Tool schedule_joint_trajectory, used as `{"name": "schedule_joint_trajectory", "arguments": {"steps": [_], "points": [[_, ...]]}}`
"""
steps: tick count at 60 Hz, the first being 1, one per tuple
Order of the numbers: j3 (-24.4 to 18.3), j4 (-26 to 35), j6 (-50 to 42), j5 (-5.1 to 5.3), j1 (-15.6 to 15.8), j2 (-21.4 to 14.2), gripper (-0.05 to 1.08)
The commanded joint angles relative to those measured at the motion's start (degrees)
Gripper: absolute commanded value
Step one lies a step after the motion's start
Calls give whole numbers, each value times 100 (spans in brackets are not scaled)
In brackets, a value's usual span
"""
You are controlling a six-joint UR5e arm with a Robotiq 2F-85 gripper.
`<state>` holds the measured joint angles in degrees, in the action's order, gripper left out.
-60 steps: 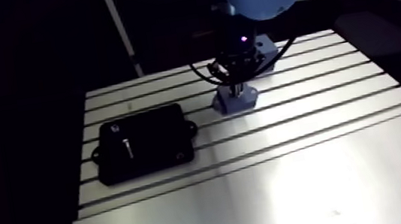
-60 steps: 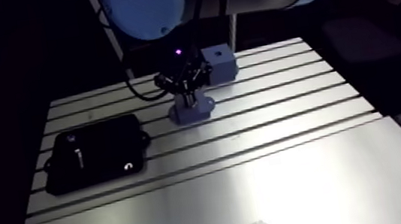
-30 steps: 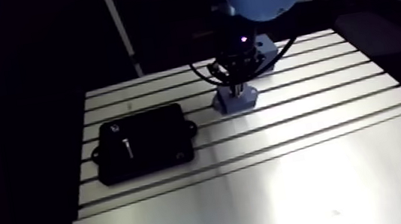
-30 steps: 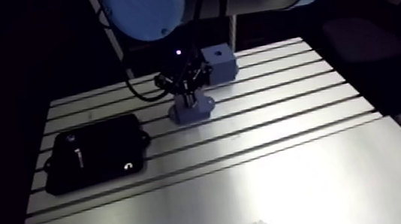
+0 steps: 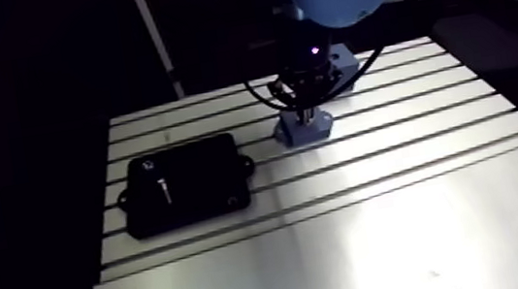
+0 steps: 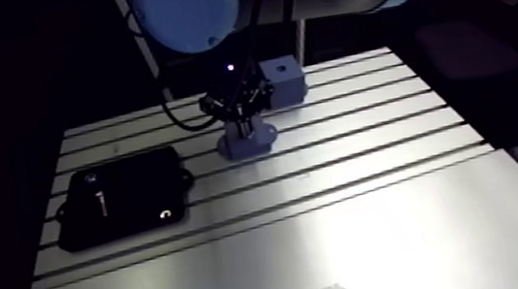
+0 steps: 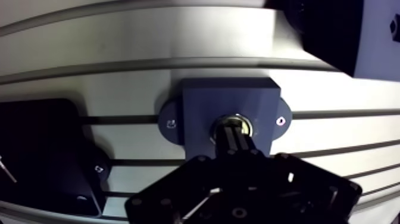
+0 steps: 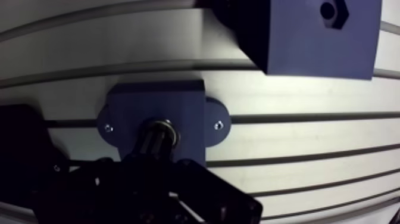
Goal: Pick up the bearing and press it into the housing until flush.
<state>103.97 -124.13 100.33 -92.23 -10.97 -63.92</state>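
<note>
Here the bearing (image 7: 245,124) was seen seated in the bore of the housing (image 7: 196,107) on the desk (image 7: 149,42), directly beneath the claw (image 7: 230,136), which was closed together and lined up with the bore.

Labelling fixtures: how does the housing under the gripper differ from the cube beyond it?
The housing is low, with a rounded ear and screw on each side; the block is a taller plain cube. The housing has a round bore with a metal ring; the block shows a hexagonal hole. The housing sits under the gripper; the block stands clear. Both are blue-grey.
</note>
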Motion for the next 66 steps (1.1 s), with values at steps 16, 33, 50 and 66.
{"name": "schedule_joint_trajectory", "arguments": {"steps": [16,33,50,66], "points": [[-13,-3,9,-1,-2,7,108],[-11,-3,9,-1,-2,7,108],[-5,-2,8,-1,-2,7,108],[-4,-3,9,-1,-2,-1,108]]}}
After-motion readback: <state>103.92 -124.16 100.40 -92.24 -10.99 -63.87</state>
